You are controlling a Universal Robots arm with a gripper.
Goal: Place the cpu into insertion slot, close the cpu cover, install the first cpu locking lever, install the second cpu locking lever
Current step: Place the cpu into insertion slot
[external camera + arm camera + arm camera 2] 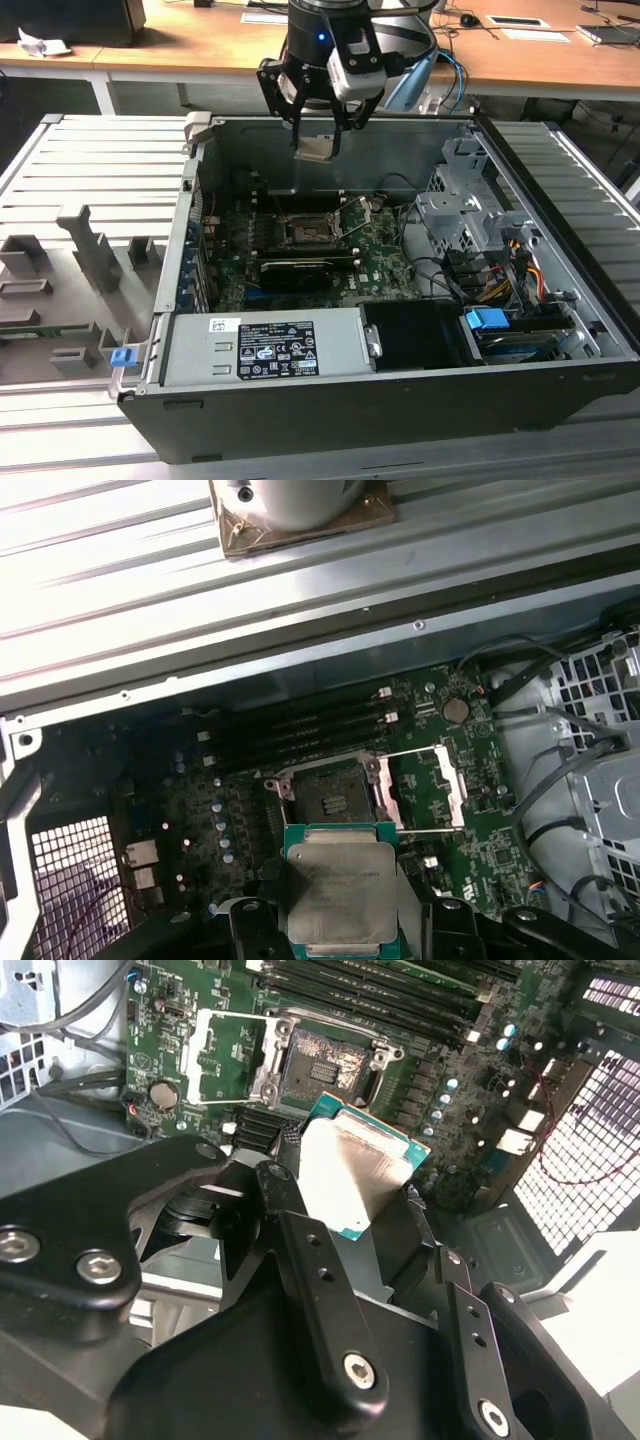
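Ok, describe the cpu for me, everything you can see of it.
The cpu is a small thin square: a dull silvery metal plate on a teal-edged board. The jaws of the gripper hold it by opposite edges in the air over the open computer case, clear of the empty socket. Nothing else touches it.

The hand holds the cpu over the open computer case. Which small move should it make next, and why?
Probably a slow descent toward the slot. The hand grips the small silvery-grey square cpu well above the square black insertion slot, which lies bare, with the thin silver cpu cover frame swung open beside it.
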